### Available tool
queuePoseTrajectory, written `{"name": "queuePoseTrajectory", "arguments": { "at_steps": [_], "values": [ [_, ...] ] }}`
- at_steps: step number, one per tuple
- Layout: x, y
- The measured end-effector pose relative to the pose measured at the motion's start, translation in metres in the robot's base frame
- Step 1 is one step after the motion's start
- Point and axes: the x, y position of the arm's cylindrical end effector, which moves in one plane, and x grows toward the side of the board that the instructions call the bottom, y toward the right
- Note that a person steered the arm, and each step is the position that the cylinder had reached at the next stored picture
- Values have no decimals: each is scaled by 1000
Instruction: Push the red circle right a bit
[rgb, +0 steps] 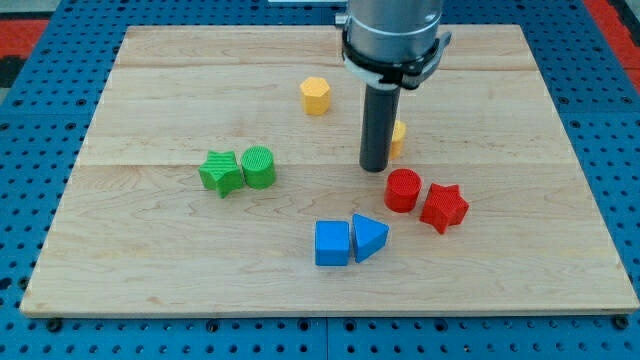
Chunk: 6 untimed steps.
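Since my tip (374, 167), a bare rod grasping nothing, sits just up-left of the red circle (402, 190), which lies right of the board's centre against the red star (444, 207), it should drop to its left side, then nudge gently rightward.

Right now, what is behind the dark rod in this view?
A yellow block shows at the right edge of the rod, mostly covered, so its shape cannot be told. My tip is up-left of the red circle.
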Motion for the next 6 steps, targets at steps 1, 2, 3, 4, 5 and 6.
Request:
{"name": "queuePoseTrajectory", "arguments": {
  "at_steps": [1,2,3,4,5,6],
  "values": [
    [-9,7],
    [-10,7],
    [-3,-31],
    [34,-40],
    [58,-19],
    [66,-3]
  ]
}}
